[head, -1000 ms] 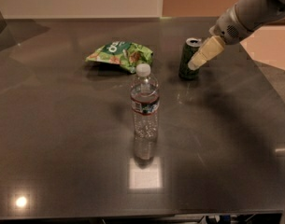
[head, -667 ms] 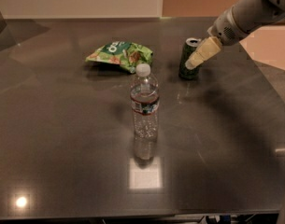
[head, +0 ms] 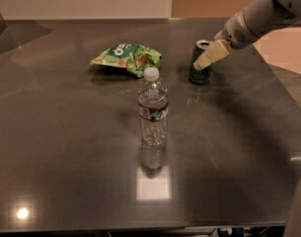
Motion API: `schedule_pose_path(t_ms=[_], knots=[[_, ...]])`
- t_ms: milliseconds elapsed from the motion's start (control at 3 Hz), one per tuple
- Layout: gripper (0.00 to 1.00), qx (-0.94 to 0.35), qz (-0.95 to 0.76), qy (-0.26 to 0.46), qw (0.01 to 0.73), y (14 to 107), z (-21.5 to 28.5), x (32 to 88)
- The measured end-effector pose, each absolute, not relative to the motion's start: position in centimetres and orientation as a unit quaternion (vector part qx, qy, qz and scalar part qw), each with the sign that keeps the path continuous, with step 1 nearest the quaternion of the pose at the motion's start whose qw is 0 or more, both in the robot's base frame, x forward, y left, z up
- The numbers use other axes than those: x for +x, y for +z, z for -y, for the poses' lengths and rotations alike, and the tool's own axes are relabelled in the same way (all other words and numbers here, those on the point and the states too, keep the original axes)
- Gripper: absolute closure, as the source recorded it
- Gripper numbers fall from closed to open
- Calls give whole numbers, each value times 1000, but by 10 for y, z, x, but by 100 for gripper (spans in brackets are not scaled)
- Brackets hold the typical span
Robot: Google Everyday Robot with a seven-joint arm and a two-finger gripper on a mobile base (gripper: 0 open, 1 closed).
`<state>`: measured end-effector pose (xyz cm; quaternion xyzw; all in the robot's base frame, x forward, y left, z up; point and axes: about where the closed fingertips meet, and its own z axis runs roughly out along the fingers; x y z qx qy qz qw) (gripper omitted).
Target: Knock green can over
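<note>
The green can (head: 199,74) stands upright on the dark table (head: 66,132), right of centre toward the back. It is dark green with a silver top. My gripper (head: 205,60) comes in from the upper right on a grey arm. Its cream-coloured fingertips lie over the can's right upper side, at or touching it. The can's right part is hidden behind them.
A clear water bottle (head: 153,107) with a white cap stands in the middle of the table. A crinkled green snack bag (head: 127,58) lies behind it, left of the can. The table's right edge (head: 283,90) runs close to the arm.
The gripper has shifted slightly left against the can. The can still stands upright in the same place.
</note>
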<state>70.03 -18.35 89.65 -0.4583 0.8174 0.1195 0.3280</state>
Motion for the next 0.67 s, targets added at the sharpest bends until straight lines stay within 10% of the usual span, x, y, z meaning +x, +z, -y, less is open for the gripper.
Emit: schedule_pose_path(t_ms=[667], knots=[[65, -454, -817, 136, 327, 904, 180, 698]])
